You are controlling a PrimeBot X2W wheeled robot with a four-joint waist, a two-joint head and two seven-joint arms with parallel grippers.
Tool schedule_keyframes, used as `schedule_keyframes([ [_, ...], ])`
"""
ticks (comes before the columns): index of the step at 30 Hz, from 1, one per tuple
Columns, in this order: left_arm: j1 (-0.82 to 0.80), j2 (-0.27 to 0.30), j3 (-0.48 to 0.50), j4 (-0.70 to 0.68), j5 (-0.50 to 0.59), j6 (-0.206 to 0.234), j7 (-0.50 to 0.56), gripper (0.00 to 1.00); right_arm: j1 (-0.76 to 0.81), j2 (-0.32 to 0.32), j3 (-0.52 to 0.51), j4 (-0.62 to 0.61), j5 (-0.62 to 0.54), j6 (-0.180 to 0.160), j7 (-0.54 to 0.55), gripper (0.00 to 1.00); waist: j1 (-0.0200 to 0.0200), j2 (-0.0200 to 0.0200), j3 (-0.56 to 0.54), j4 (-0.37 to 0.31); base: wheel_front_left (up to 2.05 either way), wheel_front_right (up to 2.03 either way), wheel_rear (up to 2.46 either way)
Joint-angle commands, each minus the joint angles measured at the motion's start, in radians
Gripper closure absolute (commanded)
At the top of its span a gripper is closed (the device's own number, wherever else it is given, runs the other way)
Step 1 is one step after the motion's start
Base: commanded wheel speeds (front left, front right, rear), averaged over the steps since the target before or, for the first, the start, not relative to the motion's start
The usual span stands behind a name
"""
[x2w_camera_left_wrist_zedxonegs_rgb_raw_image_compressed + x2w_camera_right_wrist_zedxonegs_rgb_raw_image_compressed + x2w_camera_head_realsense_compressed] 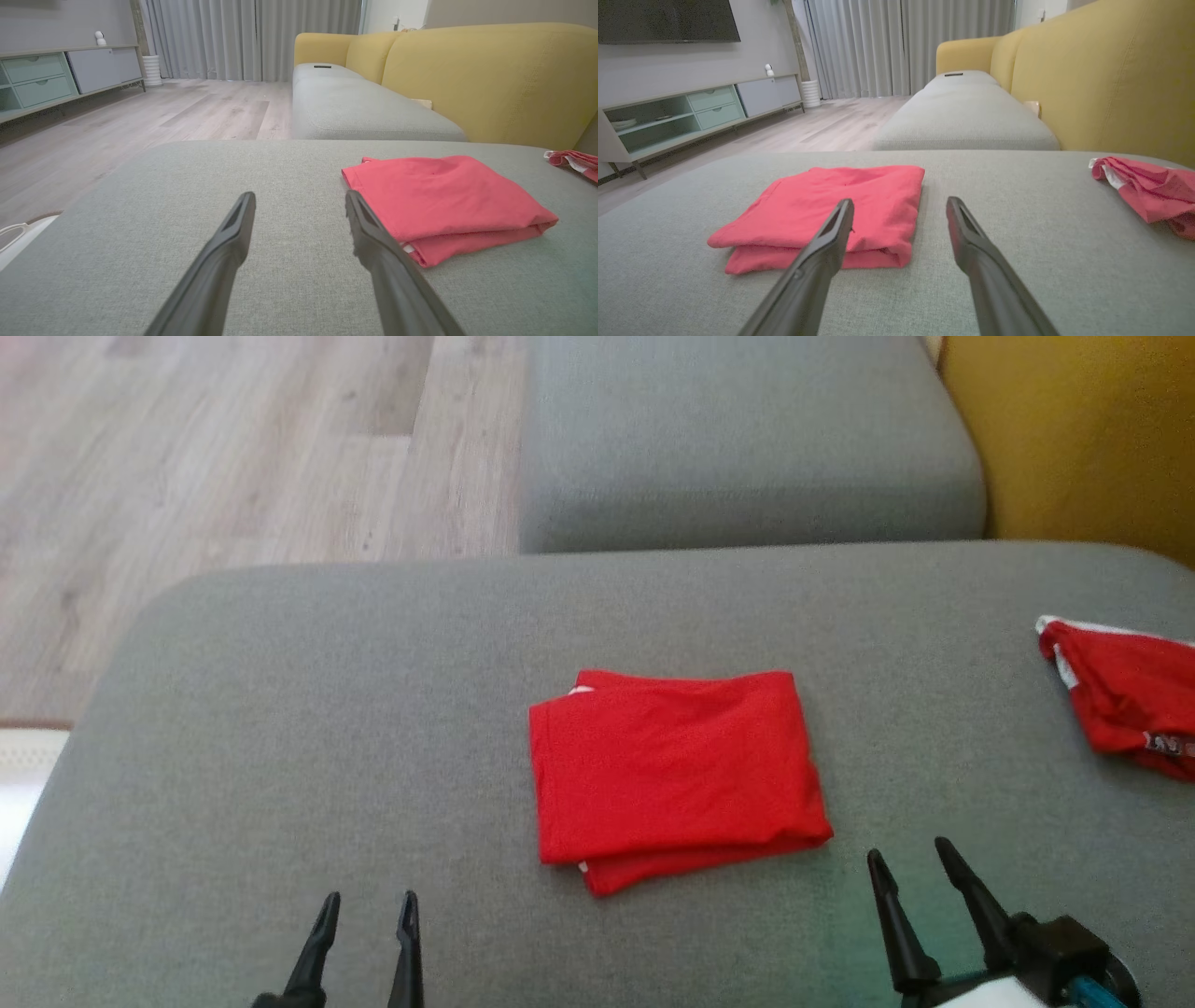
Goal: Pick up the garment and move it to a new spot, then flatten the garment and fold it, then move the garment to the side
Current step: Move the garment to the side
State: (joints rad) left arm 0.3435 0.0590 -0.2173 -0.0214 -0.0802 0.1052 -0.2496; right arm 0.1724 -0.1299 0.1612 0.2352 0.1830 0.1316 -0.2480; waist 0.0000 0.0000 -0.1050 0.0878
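- The folded red garment (672, 775) is lying flat near the middle of the wide grey cushion (280, 756). It is a neat rectangle with a lower layer peeking out along its near edge.
- The left end effector (370, 896) is hovering over the near edge of the cushion, to the left of the garment and apart from it. Its two dark fingers (224, 252) are standing wide and gripping nothing.
- The right end effector (907, 847) is hanging just off the garment's near right corner (close, but not touching as far as I can see). Its jaws are spread wide as well, and it is empty.
- A second red garment (1130, 700), crumpled and showing white trim, is sitting at the cushion's far right edge, well apart from the folded one.
- Beyond the cushion a grey sofa seat (747, 439) is running away along a yellow backrest (1083, 439), with pale wood floor (187, 457) stretching off to the left.
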Motion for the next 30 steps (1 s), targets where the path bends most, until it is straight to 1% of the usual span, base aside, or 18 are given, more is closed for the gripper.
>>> schedule_keyframes([
  [1, -0.066, -0.009, 0.022, -0.036, 0.011, -0.001, -0.012, 0.00, -0.058, -0.007, 0.025, -0.021, 0.001, -0.001, -0.014, 0.00, 0.0000, 0.0000, 0.021, 0.004, 0.00, 0.00, 0.00],
  [5, -0.094, -0.009, 0.005, -0.039, 0.021, -0.008, -0.012, 0.00, -0.145, -0.031, 0.046, 0.042, 0.035, -0.001, -0.014, 0.00, 0.0000, 0.0000, 0.074, 0.016, 0.00, 0.00, 0.00],
  [7, -0.109, -0.009, -0.006, -0.042, 0.023, -0.008, -0.012, 0.00, -0.199, -0.047, 0.065, 0.102, 0.072, -0.001, -0.014, 0.00, 0.0000, 0.0000, 0.097, 0.024, 0.00, 0.00, 0.00],
  [9, -0.124, -0.009, -0.019, -0.046, 0.024, -0.007, -0.012, 0.00, -0.263, -0.070, 0.110, 0.172, 0.125, -0.001, -0.004, 0.00, 0.0000, 0.0000, 0.115, 0.033, 0.00, 0.00, 0.00],
  [13, -0.156, -0.009, -0.047, -0.051, 0.021, -0.003, -0.012, 0.00, -0.407, -0.122, 0.197, 0.270, 0.273, -0.001, 0.104, 0.00, 0.0000, 0.0000, 0.158, 0.050, 0.00, 0.00, 0.00],
  [18, -0.193, -0.009, -0.076, -0.044, 0.020, 0.000, -0.012, 0.00, -0.542, -0.171, 0.253, 0.366, 0.452, -0.001, 0.260, 0.00, 0.0000, 0.0000, 0.196, 0.069, 0.00, 0.00, 0.00],
  [22, -0.213, -0.009, -0.090, -0.038, 0.020, 0.002, -0.012, 0.00, -0.614, -0.204, 0.300, 0.442, 0.525, -0.001, 0.349, 0.00, 0.0000, 0.0000, 0.220, 0.085, 0.00, 0.00, 0.00],
  [26, -0.230, -0.009, -0.095, -0.037, 0.019, 0.006, -0.012, 0.00, -0.655, -0.213, 0.342, 0.505, 0.584, -0.001, 0.417, 0.00, 0.0000, 0.0000, 0.242, 0.096, 0.00, 0.00, 0.00],
  [27, -0.234, -0.009, -0.095, -0.037, 0.019, 0.008, -0.012, 0.00, -0.663, -0.215, 0.355, 0.512, 0.597, -0.001, 0.427, 0.18, 0.0000, 0.0000, 0.248, 0.096, 0.00, 0.00, 0.00],
  [28, -0.238, -0.009, -0.096, -0.038, 0.018, 0.010, -0.012, 0.00, -0.669, -0.216, 0.366, 0.515, 0.610, -0.001, 0.429, 0.34, 0.0000, 0.0000, 0.252, 0.096, 0.00, 0.00, 0.00],
  [29, -0.241, -0.009, -0.097, -0.038, 0.018, 0.013, -0.012, 0.00, -0.675, -0.216, 0.378, 0.516, 0.624, -0.001, 0.430, 0.79, 0.0000, 0.0000, 0.256, 0.095, 0.00, 0.00, 0.00],
  [30, -0.245, -0.009, -0.098, -0.038, 0.017, 0.015, -0.012, 0.00, -0.680, -0.219, 0.392, 0.516, 0.635, -0.001, 0.428, 1.00, 0.0000, 0.0000, 0.261, 0.093, 0.00, 0.00, 0.00],
])
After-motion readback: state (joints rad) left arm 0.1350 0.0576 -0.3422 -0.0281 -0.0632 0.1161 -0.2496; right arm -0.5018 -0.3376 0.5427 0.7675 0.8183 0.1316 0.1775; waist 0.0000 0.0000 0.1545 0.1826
